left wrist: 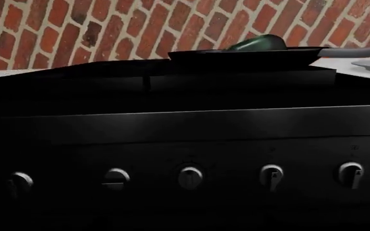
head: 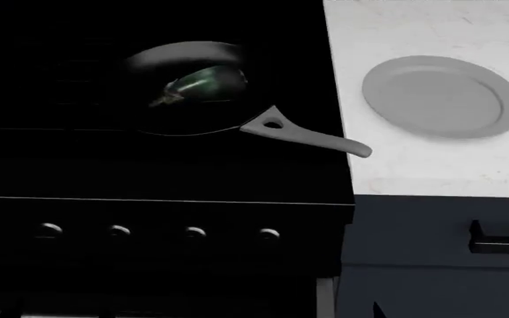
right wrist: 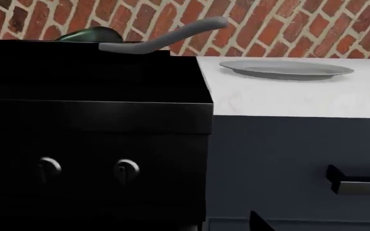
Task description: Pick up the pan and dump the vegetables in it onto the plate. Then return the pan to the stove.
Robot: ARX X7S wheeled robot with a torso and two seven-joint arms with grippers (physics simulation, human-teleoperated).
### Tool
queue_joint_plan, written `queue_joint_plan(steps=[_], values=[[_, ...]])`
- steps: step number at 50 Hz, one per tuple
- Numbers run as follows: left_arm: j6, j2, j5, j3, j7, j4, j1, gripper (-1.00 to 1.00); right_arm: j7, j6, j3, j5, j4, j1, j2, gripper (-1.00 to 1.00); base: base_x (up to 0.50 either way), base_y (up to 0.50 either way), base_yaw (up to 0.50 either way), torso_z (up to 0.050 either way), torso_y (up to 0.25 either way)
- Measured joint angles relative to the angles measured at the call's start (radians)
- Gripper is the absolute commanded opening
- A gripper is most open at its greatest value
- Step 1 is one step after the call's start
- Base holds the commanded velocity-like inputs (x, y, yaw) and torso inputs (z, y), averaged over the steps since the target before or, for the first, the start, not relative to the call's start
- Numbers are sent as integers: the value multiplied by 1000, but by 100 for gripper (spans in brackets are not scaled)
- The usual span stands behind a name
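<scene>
Resting on stove (head: 148,165), pan (head: 193,89) holds vegetable (head: 203,84); brick wall (left wrist: 108,29) only wrist-visible; pincers unseen.

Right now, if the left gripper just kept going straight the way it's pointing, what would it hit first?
Probably the stove: its wrist camera faces the black front panel above the knobs. The gripper itself is not in view, and depth is unclear.

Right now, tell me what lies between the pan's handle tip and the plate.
Only bare white counter separates the pan handle tip from the plate, shown in the head view.
</scene>
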Motion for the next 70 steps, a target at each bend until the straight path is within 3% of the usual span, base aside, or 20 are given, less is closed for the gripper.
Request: queue_joint_plan(steps=[11,27,36,46,57,70], values=[[-79,-31,9,21,-12,172,44,100,3,105,-39,-12,-172,-28,25,100,0,0,0,44,76],[-474,-125,-41,-2,31,619,11,100,-12,468,-21,4,-589,-12,110,100,0,0,0,47,84],[-724,-172,-95,-47,55,805,-90,100,-40,728,-1,30,-757,99,165,100,0,0,0,47,85],[-967,-215,-155,-85,75,915,-241,100,-64,1092,-11,90,-905,344,244,100,0,0,0,47,85],[-1197,-346,-592,-178,-182,977,-472,100,291,1385,71,686,-933,678,396,100,0,0,0,47,85],[-1401,-398,-977,-274,-409,979,-717,100,806,1465,20,1391,-787,1067,552,100,197,0,0,47,85]])
